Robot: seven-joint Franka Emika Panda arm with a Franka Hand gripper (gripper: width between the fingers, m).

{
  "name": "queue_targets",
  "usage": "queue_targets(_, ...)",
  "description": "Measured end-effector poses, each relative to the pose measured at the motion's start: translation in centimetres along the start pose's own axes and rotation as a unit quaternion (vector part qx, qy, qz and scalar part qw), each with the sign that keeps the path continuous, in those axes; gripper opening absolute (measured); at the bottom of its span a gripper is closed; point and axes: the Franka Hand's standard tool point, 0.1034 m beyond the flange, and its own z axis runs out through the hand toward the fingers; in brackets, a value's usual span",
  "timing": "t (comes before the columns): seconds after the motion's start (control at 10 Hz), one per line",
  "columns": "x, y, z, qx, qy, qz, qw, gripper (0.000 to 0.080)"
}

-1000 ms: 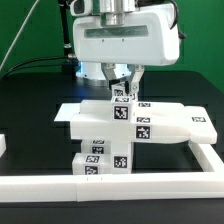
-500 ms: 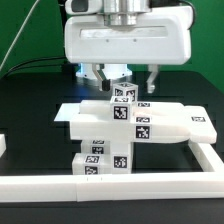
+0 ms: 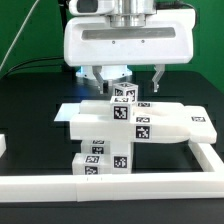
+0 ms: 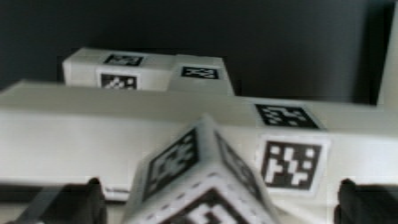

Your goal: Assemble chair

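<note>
Since a second ago the gripper has let go of the small block, fingers now spread wide; the chair sits mid-table inside the border rail, block standing atop its slab; best to stay low and close on that block again; nearby only the rail, nothing blocking.

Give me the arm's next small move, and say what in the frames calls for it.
Probably closing the fingers on the small block again. The gripper stands open, its fingers spread on either side of the small tagged block, and that block sits on the white assembly with nothing gripping it. Staying low and closing should grip it again.
</note>
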Motion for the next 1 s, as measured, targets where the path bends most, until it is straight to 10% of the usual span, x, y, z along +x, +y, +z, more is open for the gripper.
queue_targets(0.4, -0.11, 0.16, 0.1, -0.001, 0.0, -0.047, 0.999, 0.0527)
queue_targets(0.6, -0.11, 0.11, 0.12, 0.0, 0.0, 0.016, 1.0, 0.0282)
queue_targets(1.0, -0.13, 0.09, 0.15, 0.0, 0.0, 0.137, 0.991, 0.0284)
